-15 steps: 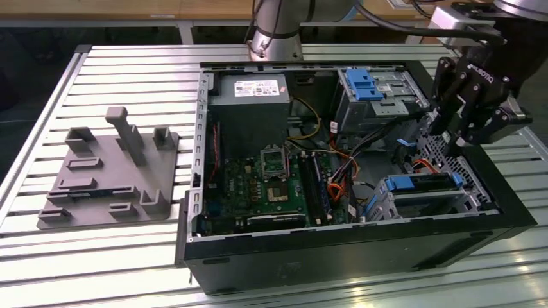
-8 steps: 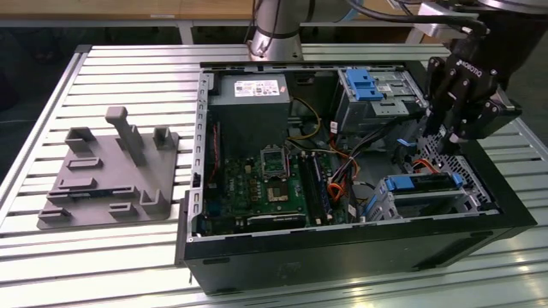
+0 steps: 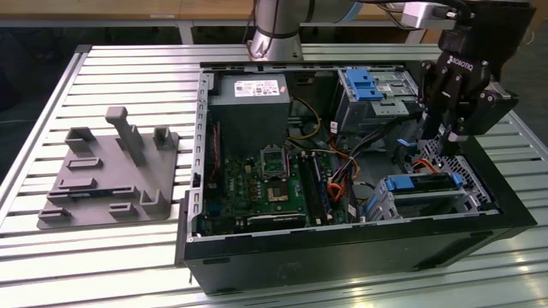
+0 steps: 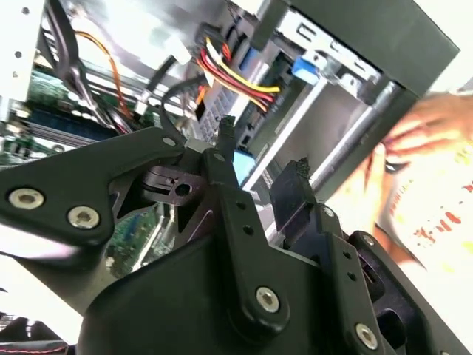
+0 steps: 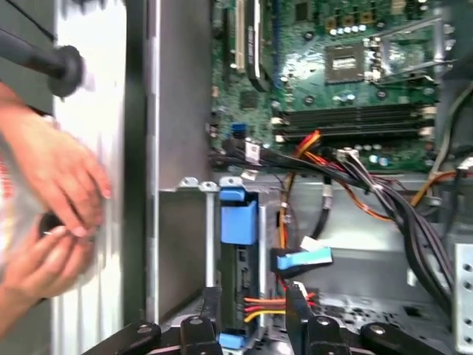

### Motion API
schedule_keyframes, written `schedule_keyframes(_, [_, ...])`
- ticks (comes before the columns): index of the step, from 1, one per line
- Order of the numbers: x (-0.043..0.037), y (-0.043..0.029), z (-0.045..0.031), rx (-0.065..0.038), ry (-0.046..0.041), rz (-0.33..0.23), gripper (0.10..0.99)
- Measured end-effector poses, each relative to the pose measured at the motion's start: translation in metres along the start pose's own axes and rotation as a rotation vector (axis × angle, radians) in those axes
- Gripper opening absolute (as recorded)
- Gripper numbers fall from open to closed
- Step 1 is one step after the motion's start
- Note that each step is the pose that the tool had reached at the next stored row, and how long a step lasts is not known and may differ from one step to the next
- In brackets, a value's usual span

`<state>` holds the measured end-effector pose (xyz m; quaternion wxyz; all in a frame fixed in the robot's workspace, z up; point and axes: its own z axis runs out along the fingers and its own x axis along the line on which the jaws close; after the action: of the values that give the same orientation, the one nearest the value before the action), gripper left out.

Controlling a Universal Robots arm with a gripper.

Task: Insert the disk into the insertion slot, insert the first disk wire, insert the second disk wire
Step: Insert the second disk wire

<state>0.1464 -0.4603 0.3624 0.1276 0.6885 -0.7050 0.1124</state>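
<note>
While the disk (image 3: 425,183) lies in the insertion slot (image 3: 430,204), the spread pincer (image 3: 445,137) hovers above.

Blue-framed disk (image 3: 425,183) sits inside silver insertion slot (image 3: 428,203).

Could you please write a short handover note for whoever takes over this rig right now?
Gripper: open, empty, hovering over the disk's wired end.
Disk: seated in the insertion slot, blue carrier showing.
Done: disk insertion, apparently.
Left: the wires. A red-yellow bundle reaches the disk; a blue-tabbed connector lies beside it, seemingly unplugged.
Note: a person's hands are just outside the case wall.
</note>
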Motion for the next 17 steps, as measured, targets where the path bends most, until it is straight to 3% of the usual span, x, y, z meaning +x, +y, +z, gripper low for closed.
schedule_keyframes(2, [-0.0043,0.0024,-0.0014,0.001,0.0291,0.001,0.475])
schedule_keyframes(4, [-0.0089,0.0049,-0.0029,0.001,0.0454,0.001,0.475])
schedule_keyframes(10, [-0.0160,0.0210,-0.0041,0.013,0.0506,0.006,0.475])
schedule_keyframes(12, [-0.0165,0.0273,-0.0037,0.014,0.0580,0.006,0.475])
schedule_keyframes(13, [-0.0167,0.0281,-0.0036,0.014,0.0713,0.007,0.475])
schedule_keyframes(16, [-0.0188,0.0282,-0.0038,0.016,0.1243,0.007,0.475])
schedule_keyframes(17, [-0.0210,0.0284,-0.0037,0.016,0.1352,0.008,0.475])
